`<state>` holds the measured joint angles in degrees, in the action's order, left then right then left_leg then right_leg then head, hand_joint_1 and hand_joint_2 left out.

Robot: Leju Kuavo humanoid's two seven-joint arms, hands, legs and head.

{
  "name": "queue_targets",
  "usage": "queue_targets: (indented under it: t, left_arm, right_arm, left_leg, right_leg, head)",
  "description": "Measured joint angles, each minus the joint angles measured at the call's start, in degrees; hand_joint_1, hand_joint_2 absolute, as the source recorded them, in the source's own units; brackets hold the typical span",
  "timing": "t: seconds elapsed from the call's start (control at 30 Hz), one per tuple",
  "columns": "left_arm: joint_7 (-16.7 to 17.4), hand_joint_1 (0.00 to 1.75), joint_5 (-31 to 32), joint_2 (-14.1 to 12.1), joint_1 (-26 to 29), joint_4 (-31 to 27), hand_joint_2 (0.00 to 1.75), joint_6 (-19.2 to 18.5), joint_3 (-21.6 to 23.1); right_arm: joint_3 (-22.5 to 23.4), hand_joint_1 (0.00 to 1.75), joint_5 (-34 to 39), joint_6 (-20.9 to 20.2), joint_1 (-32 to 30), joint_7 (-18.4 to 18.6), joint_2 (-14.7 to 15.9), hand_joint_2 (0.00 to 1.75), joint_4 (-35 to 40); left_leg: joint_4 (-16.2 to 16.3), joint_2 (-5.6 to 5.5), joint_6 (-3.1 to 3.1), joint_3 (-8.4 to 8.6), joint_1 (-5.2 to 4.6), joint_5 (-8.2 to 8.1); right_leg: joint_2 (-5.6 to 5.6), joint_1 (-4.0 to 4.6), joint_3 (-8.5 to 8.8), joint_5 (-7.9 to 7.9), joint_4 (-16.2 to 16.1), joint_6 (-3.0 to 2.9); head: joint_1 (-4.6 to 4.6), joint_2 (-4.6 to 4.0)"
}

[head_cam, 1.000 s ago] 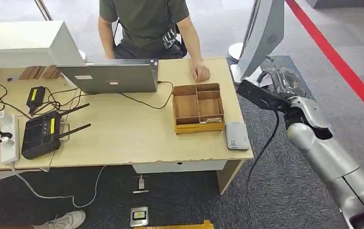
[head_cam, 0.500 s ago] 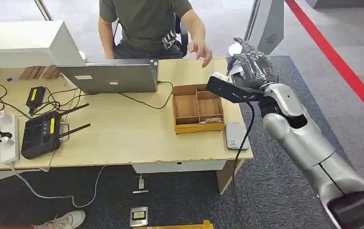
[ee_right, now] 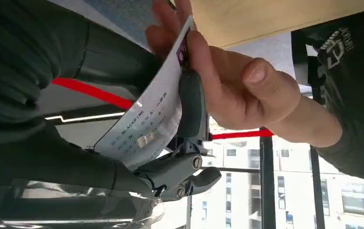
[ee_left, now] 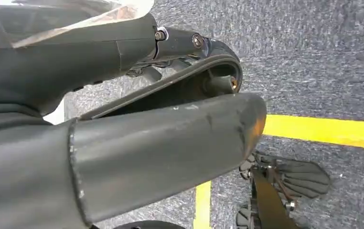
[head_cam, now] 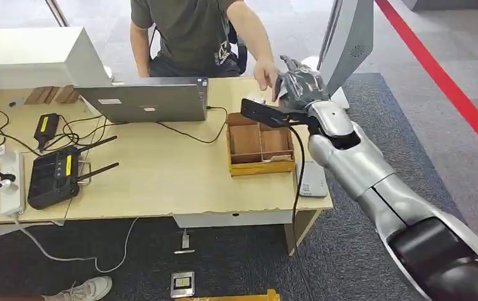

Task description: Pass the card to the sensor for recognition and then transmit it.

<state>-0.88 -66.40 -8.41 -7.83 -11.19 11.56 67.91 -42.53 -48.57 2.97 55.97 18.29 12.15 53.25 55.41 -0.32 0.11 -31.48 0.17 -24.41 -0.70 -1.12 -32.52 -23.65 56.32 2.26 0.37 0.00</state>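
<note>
In the right wrist view a white printed card (ee_right: 146,119) sits between the dark fingers (ee_right: 190,107) of my right hand. A person's hand (ee_right: 228,90) pinches the same card from the other side. From the head view my right hand (head_cam: 296,84) hangs over the table's far right corner, behind the wooden box (head_cam: 260,143), and touches the person's hand (head_cam: 265,74). A white sensor pad (head_cam: 312,179) lies flat at the table's right front, beside the box. My left hand (ee_left: 161,143) hangs over the carpet with nothing in it.
A seated person in a dark shirt (head_cam: 189,28) faces me across the table (head_cam: 174,175). A laptop (head_cam: 145,100), a black router (head_cam: 54,175), cables and a power strip (head_cam: 10,182) cover the left half. A white stand (head_cam: 349,44) rises right of the table.
My right arm swung left from beside the table to above its far right corner. The person's hand lifted off the table and took hold of the card in my hand.
</note>
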Motion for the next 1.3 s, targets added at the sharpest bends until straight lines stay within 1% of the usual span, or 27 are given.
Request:
queue_targets:
  t: [0.17,0.2,0.23,0.27,0.37,0.4,0.53,0.63,0.73,0.83,1.1,1.23,1.3]
  left_arm:
    - [0.6,0.00,-1.0,0.1,0.1,0.0,0.00,0.6,0.0]
    - [0.8,0.00,-1.1,0.1,0.1,0.0,0.00,0.7,0.0]
    - [0.9,0.00,-1.2,0.2,0.2,0.0,0.00,0.9,0.0]
    - [0.9,0.00,-1.5,0.2,0.2,0.0,0.00,1.0,0.0]
    - [0.9,0.00,-2.1,0.4,0.2,0.0,0.00,1.4,0.0]
    - [0.9,0.00,-2.1,0.4,0.2,0.0,0.00,1.5,0.0]
    - [0.9,0.00,-2.4,0.6,0.2,0.0,0.00,1.5,0.0]
    - [1.5,0.00,-2.5,0.6,0.4,0.0,0.00,1.6,0.0]
    - [2.2,0.00,-2.5,0.7,0.4,0.0,0.00,1.8,0.0]
    - [2.6,0.00,-2.7,0.7,0.6,0.0,0.00,2.1,0.0]
    - [2.6,0.00,-2.9,0.7,0.7,0.0,0.00,2.1,0.0]
    - [2.1,0.00,-2.8,0.7,0.7,0.0,0.00,2.0,0.0]
    - [2.0,0.00,-2.9,0.7,0.8,0.0,0.00,2.0,0.0]
  right_arm:
    - [-0.8,1.75,-1.1,1.3,0.4,-0.6,-2.5,1.75,-3.6]
    - [-1.0,0.03,-1.4,1.5,0.5,-0.7,-3.1,1.75,-4.5]
    - [-1.1,0.03,-1.7,1.8,0.6,-0.9,-3.7,1.75,-5.4]
    - [-1.1,0.00,-2.1,2.1,0.5,-1.2,-4.1,0.00,-5.9]
    - [-1.3,0.00,-2.5,3.7,0.4,-3.3,-5.9,0.00,-7.5]
    - [-1.3,0.00,-1.8,3.6,0.2,-3.8,-6.5,0.00,-8.0]
    - [-1.4,0.00,-2.2,1.2,0.1,-4.2,-8.0,0.00,-9.4]
    - [-1.4,0.00,-2.7,0.8,-0.1,-3.6,-8.0,0.00,-10.0]
    - [-1.1,0.00,-3.0,0.0,-0.4,-2.6,-7.4,0.00,-9.9]
    - [-0.6,0.00,-3.0,-0.5,-0.8,-2.2,-6.0,0.00,-8.4]
    - [2.2,0.00,-0.9,-2.9,-3.8,-0.9,-0.1,0.00,0.2]
    - [3.8,0.00,3.1,-2.9,-6.5,0.7,3.1,0.00,5.1]
    - [5.1,0.00,6.6,-3.4,-9.0,1.6,4.9,0.00,8.0]
  left_leg:
    - [0.0,-0.01,0.00,0.00,0.00,0.00]
    - [0.0,0.02,0.00,0.01,0.02,0.00]
    - [0.0,0.03,0.00,0.02,0.02,0.00]
    - [0.0,0.03,0.00,0.01,0.02,0.00]
    - [0.0,0.04,0.00,0.01,0.02,0.00]
    - [0.0,0.03,0.00,0.02,0.03,0.00]
    - [0.0,0.02,0.00,0.01,0.03,0.00]
    - [0.0,0.04,0.00,0.02,0.03,0.00]
    - [0.0,0.04,0.00,0.03,0.02,0.00]
    - [0.0,0.05,0.00,0.03,0.02,0.00]
    - [0.0,0.06,0.00,0.05,0.01,-0.01]
    - [0.0,0.02,0.00,0.07,0.02,-0.01]
    - [0.0,0.00,0.00,0.06,0.03,-0.01]
  right_leg:
    - [0.00,0.01,-0.01,0.00,0.0,0.00]
    - [0.00,0.03,-0.01,0.00,0.0,0.00]
    - [0.01,0.04,-0.01,0.00,0.0,0.00]
    - [0.01,0.04,-0.01,0.00,0.0,0.00]
    - [0.01,0.04,-0.03,0.00,0.0,-0.01]
    - [0.01,0.04,-0.04,0.00,0.0,-0.01]
    - [0.01,0.04,-0.04,-0.01,0.0,-0.03]
    - [0.01,0.04,-0.04,-0.01,0.0,-0.02]
    - [0.01,0.03,-0.03,0.00,-0.1,-0.02]
    - [0.02,0.03,-0.04,0.01,-0.1,-0.01]
    - [0.03,0.03,-0.04,0.01,-0.1,-0.01]
    - [0.04,0.04,0.00,0.01,-0.1,-0.02]
    - [0.02,0.04,0.04,0.01,-0.1,-0.01]
  head:
    - [0.00,0.00]
    - [0.00,0.00]
    - [0.00,0.00]
    - [0.02,0.00]
    - [0.00,0.00]
    - [0.00,0.00]
    - [0.00,0.00]
    - [0.00,0.00]
    - [0.00,0.00]
    - [0.00,0.00]
    - [0.00,0.00]
    - [0.00,0.00]
    - [0.02,0.00]
